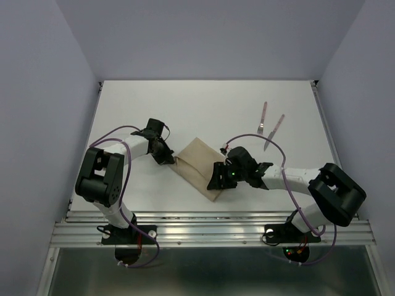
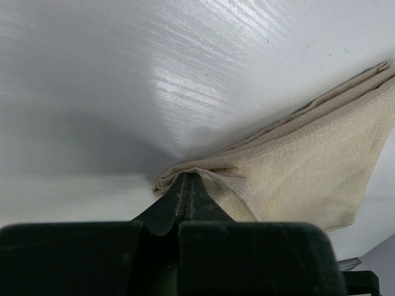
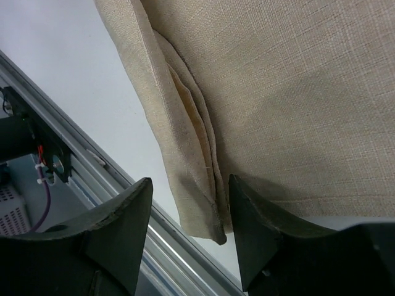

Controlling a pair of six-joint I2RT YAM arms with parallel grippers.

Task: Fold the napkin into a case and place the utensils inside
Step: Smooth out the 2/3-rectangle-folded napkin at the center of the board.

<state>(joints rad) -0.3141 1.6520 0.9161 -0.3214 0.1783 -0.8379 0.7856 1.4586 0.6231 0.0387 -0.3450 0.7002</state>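
The tan napkin lies folded in layers on the white table. My left gripper is shut on the napkin's left corner, where the cloth bunches up round the closed tips of the gripper. My right gripper stands open over the napkin's near corner. That corner's layered edge hangs between the fingers of this gripper, and neither finger presses it. The fork and the knife, both pink-handled, lie side by side at the far right, apart from both grippers.
A metal rail runs along the table's near edge, just below the napkin's corner, and it also crosses the right wrist view as rail. Pale walls enclose the table on the left, back and right. Purple cables loop off both arms.
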